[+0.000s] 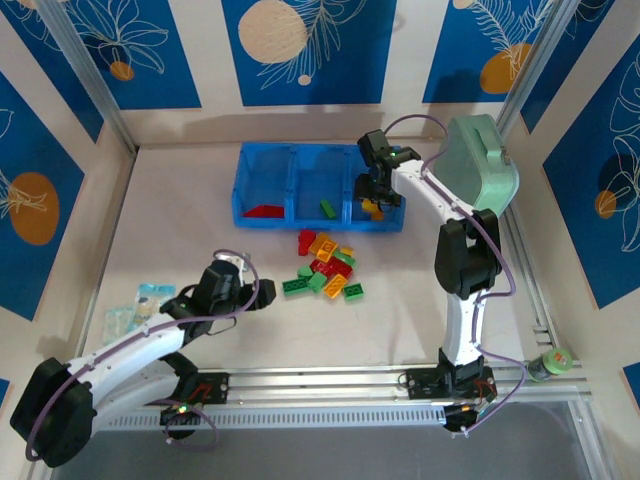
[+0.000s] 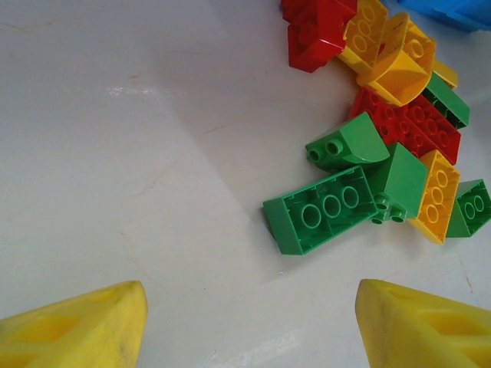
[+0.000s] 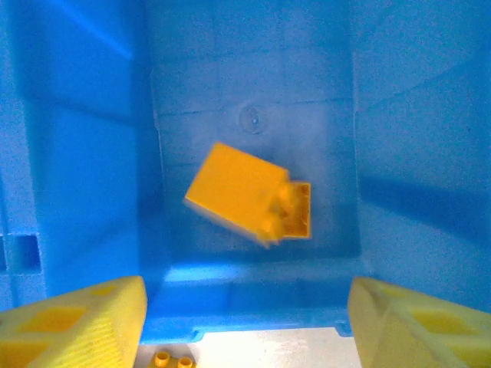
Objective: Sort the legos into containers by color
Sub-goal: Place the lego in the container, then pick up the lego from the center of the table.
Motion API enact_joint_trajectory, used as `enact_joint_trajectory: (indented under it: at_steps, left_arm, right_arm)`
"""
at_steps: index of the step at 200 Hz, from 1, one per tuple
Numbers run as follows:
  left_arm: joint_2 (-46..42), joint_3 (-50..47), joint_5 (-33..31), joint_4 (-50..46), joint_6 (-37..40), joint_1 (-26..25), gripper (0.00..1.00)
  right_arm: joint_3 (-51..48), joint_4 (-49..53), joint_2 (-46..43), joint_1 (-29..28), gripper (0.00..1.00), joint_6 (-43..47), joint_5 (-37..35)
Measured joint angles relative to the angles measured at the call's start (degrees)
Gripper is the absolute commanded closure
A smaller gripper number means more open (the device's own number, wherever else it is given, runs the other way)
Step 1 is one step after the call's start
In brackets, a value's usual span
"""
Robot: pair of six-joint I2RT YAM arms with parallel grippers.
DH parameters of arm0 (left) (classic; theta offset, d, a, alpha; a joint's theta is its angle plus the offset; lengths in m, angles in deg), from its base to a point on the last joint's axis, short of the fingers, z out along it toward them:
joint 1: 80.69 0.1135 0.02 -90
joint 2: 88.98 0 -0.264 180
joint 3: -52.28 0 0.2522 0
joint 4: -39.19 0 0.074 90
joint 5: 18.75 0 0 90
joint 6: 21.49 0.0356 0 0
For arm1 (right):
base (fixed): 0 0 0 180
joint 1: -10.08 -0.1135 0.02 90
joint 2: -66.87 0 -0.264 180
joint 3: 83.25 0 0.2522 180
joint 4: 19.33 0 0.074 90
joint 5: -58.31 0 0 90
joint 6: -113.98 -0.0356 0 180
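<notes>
hanging over the right-hand compartment of the blue tray (image 1: 239, 190), the right gripper (image 3: 244, 299) has its yellow fingers (image 3: 84, 326) spread wide with nothing between them. straight below it an orange-yellow brick (image 3: 242, 201) shows tilted and a little blurred inside that compartment; whether it lies on the floor or is in the air i cannot tell. the middle compartment holds a green brick (image 1: 327, 208) and the left one a red brick (image 1: 263, 211). a mint green case (image 1: 485, 165) stands just beside the tray's right end.

the left gripper (image 2: 247, 295) hovers low over the white table (image 1: 180, 220), its fingers (image 2: 84, 330) also wide apart and empty, pointing at the pile of legos (image 1: 325, 268). that pile, red, green and orange-yellow bricks jumbled together, lies on the table just in front of the tray, and a long green brick (image 2: 322, 211) lying studs-down is the one nearest the left fingers, apart from them
</notes>
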Motion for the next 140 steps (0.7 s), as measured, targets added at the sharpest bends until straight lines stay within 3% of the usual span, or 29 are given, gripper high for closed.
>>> enact_joint_trajectory:
  at_steps: [51,103,140]
  left_arm:
    - [0.0,0.33,-0.04,0.0,0.09,-0.26,0.28]
    - [0.66,0.33,-0.02,0.22,0.07,-0.37,0.28]
    - [3.1,0.35,-0.02,0.52,0.07,-0.42,0.28]
  right_arm:
    - [-4.52,-0.37,-4.7,-2.71,0.26,-0.04,-0.5]
    - [-17.29,-2.84,-19.91,-12.17,0.26,0.09,0.04]
    - [-25.79,-4.52,-24.28,-18.23,0.27,-0.92,2.47]
